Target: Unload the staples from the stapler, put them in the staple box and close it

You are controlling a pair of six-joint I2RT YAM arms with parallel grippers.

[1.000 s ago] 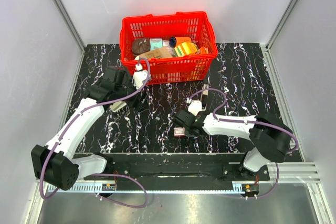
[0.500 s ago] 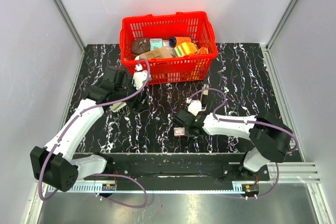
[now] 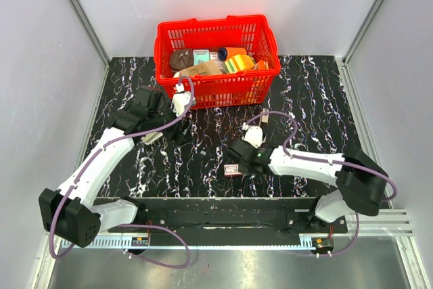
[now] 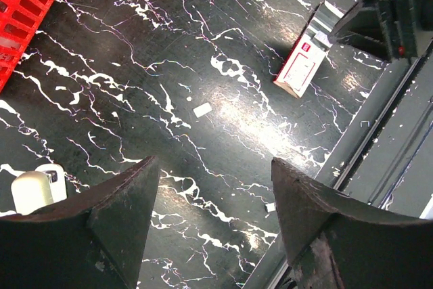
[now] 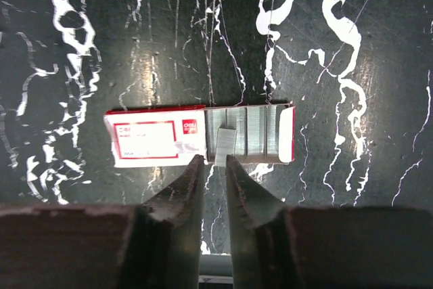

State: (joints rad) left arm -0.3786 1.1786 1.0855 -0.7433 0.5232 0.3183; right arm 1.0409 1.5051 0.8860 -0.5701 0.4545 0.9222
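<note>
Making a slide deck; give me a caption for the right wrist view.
Right gripper, jaws nearly closed, at a loose staple strip in the open red-and-white box on the marbled table.

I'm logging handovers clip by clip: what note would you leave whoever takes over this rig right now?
Left tool: open, empty, above the black marbled table.
Right tool: nearly closed at a loose silver staple strip in the opened red-and-white cardboard box; grip unclear.
Slim grey-beige stapler: lies apart near the red plastic basket, neither tool on it.
Done: seemingly one strip at the box. Left: confirm the stapler is empty.
</note>
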